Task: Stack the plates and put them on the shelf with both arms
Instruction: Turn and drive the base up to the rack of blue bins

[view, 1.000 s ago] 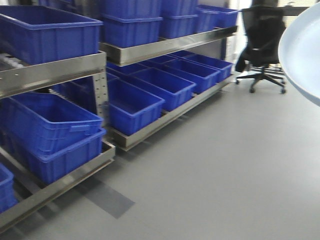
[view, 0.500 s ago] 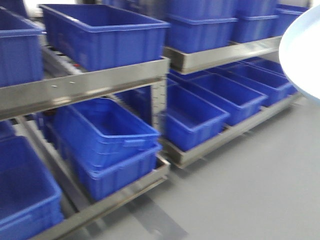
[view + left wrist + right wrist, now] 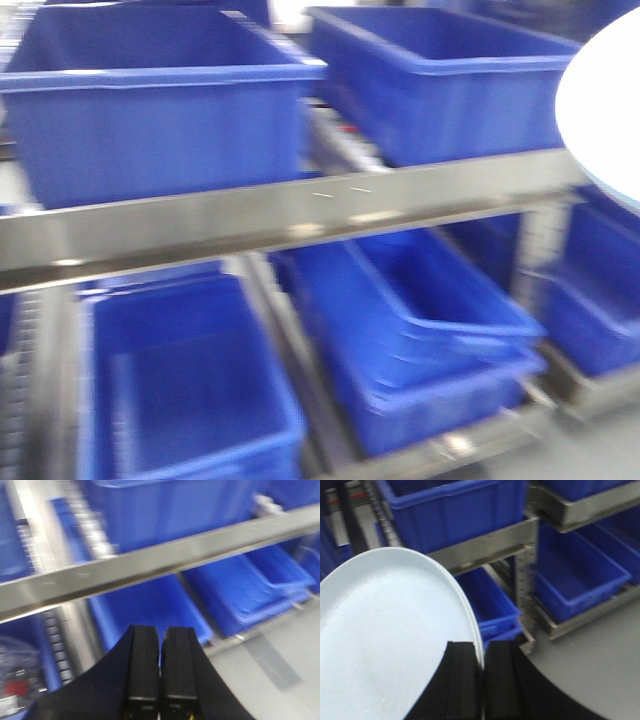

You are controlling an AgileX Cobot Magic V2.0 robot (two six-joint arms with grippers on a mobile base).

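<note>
Plates (image 3: 385, 640): pale bluish-white, glossy, round and shallow. Two thin rims lie one against the other along the right edge. Held tilted in the air, in front of the shelf.
Shelf (image 3: 300, 215): brushed steel, with a long flat front rail (image 3: 150, 562), a perforated upright post (image 3: 525, 585) and roller tracks (image 3: 52, 635).
Crates (image 3: 160, 110): blue plastic, rectangular, open-topped, on the upper and lower levels. Some are nested.
Floor (image 3: 600, 670): smooth, grey.
Right claw (image 3: 482, 647): flat black fingers clamped on the plates' rim, extended toward the shelf.
Left claw (image 3: 160, 632): black fingers pressed together with nothing between them, pointing at the front rail, apart from it.
</note>
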